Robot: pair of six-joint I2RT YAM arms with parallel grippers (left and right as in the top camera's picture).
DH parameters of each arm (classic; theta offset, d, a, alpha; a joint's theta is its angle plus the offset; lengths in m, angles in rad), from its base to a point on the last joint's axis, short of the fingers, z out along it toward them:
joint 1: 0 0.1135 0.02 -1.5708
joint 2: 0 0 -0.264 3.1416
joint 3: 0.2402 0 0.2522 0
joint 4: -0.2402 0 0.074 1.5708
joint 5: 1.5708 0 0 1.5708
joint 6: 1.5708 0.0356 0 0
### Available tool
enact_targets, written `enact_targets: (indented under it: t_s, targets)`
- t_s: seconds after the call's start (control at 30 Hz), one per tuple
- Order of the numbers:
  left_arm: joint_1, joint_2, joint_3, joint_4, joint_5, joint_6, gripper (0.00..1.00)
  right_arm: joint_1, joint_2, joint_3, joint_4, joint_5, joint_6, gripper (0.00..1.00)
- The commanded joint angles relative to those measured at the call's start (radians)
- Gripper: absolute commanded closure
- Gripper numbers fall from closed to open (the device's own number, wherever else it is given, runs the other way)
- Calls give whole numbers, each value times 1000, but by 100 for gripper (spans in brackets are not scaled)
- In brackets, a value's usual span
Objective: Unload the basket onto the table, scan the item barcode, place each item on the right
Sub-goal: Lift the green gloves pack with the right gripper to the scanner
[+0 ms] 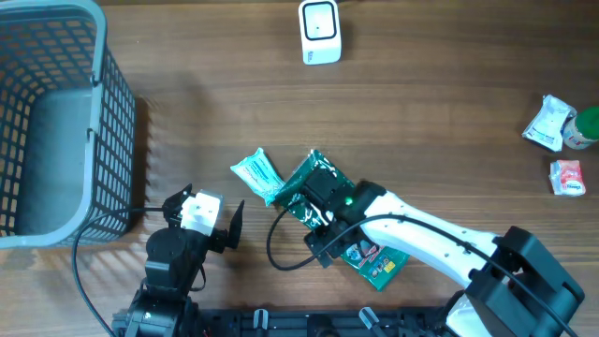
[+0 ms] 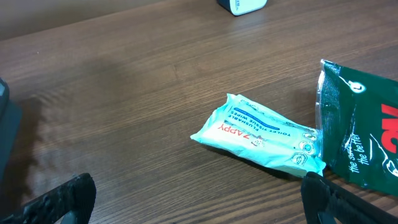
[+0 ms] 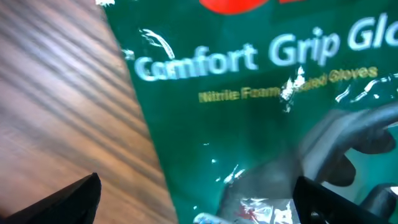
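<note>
looking down from overhead, i see the green pack of comfort grip gloves (image 1: pixel 382 264) lying flat on the wooden surface (image 1: pixel 421 103) at front centre, printed face up and angled from upper left to lower right. the right arm (image 1: pixel 440 241) reaches in from the lower right corner and covers the middle of the pack. the right jaws stand wide open directly over it. in the right wrist view the glossy green film (image 3: pixel 249 124) fills most of the frame, with a dark jaw tip at each lower corner, and i cannot tell whether the jaws touch the pack. a teal pack of zappy wet wipes (image 1: pixel 257 173) lies just left of the gloves, its near end touching the glove pack's upper left edge, which the left wrist view shows clearly (image 2: pixel 261 134). the left jaws are also spread wide open, raised over bare wood left of the wipes and gripping nothing. the white barcode scanner (image 1: pixel 320 31) stands at the far edge of the surface, well apart from the gloves. a grey mesh basket (image 1: pixel 112 112) sits at the left side. three small items lie near the right edge: a crumpled white packet (image 1: pixel 547 123), a green-capped container (image 1: pixel 588 128) and a little red packet (image 1: pixel 567 177).
</note>
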Motion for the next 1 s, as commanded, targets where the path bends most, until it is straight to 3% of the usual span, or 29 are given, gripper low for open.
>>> enact_targets:
  t_s: [0.0,0.23,0.27,0.33,0.37,0.4,0.47,0.67,0.8,0.9,0.97]
  targets:
    - [4,-3,-5,1,12,12,0,-1,13,-33,24,77,80,0]
    - [4,-3,-5,1,12,12,0,-14,80,-51,79,68,171,1]
    - [4,-3,-5,0,12,12,0,-14,100,-51,85,47,176,6]
    - [4,-3,-5,1,12,12,0,-14,180,-49,100,-3,176,34]
    - [4,-3,-5,0,12,12,0,-14,229,-33,95,-11,170,40]
    - [4,-3,-5,1,12,12,0,-14,270,-3,76,-40,124,54]
    - [4,-3,-5,0,12,12,0,-16,308,56,45,-90,83,93]
    - [4,-3,-5,1,12,12,0,-42,275,223,42,-259,122,95]
    - [4,-3,-5,1,12,12,0,-149,197,317,19,-599,19,95]
    - [4,-3,-5,0,12,12,0,-270,162,319,8,-1009,-180,96]
    - [4,-3,-5,1,12,12,0,-354,162,314,-23,-1219,-220,96]
